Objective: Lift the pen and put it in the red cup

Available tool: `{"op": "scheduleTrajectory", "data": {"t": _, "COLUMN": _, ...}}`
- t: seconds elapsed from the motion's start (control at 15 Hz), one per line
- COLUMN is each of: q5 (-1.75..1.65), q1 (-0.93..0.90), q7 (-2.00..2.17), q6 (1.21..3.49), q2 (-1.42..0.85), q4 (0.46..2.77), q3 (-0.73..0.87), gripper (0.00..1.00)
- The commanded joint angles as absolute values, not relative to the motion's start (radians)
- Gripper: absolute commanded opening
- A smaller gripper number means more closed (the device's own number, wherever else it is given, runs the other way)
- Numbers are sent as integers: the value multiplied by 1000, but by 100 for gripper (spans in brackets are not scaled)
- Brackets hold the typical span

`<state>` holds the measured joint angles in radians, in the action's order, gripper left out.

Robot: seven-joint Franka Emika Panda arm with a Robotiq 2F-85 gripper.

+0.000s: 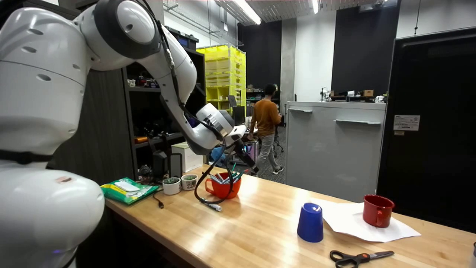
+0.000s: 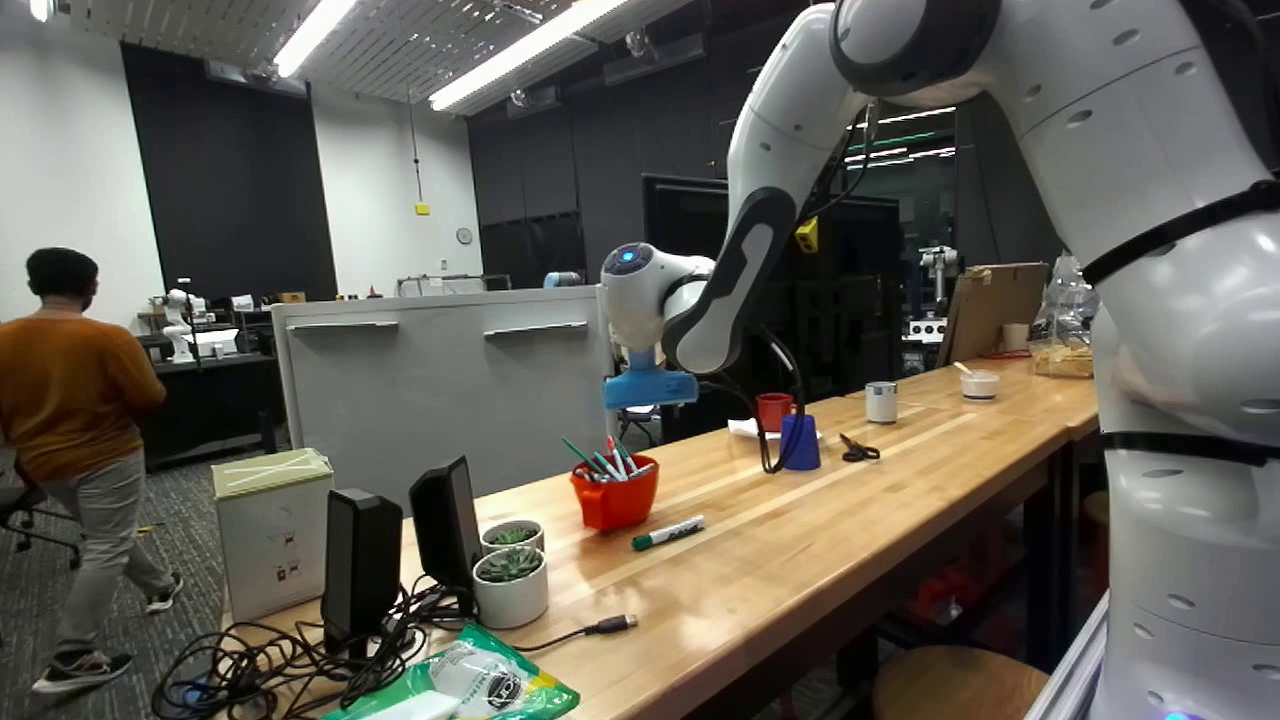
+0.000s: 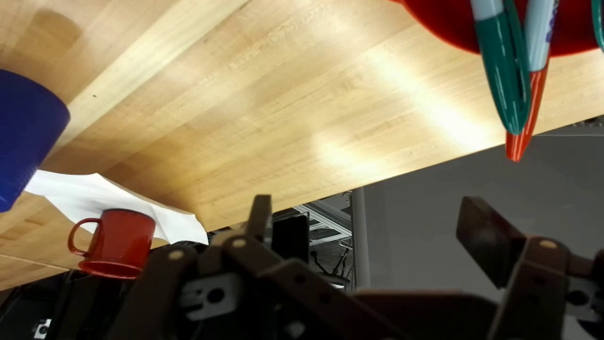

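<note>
The red cup [image 1: 222,190] is bright red and wide and stands on the table; it also shows in another exterior view [image 2: 612,503] and at the top right of the wrist view [image 3: 446,28]. It holds several green and red pens with white barrels. A white marker with a green cap [image 2: 668,533] lies on the table beside it, partly behind a cable in an exterior view [image 1: 216,207] and out of the wrist view. I see no slim dark pen. My gripper [image 1: 254,171] is above and just past the cup, tilted. In the wrist view it [image 3: 370,215] is open, with nothing between its fingers.
A blue cup [image 1: 310,223] stands upside down. A maroon cup [image 1: 377,212] stands on white paper [image 1: 346,217], near scissors [image 1: 359,257]. Small potted plants [image 2: 511,590], speakers [image 2: 362,570], cables and a green packet [image 2: 480,680] are at the opposite end. An arm cable hangs by the red cup.
</note>
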<state>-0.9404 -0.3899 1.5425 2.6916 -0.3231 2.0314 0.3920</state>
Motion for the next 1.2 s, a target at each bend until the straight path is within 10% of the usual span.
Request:
{"op": "scheduleTrajectory", "data": {"t": 0.0, "q5": -928, "q1": -285, "q7": 1518, "q6": 2667, "q2": -230, "q4": 2096, "q3": 279, "gripper": 100}}
{"op": "scheduleTrajectory", "data": {"t": 1.13, "q5": 52, "q1": -47, "q7": 553, "q6": 2263, "q2": 139, "q4": 2293, "q3": 24, "gripper": 100}}
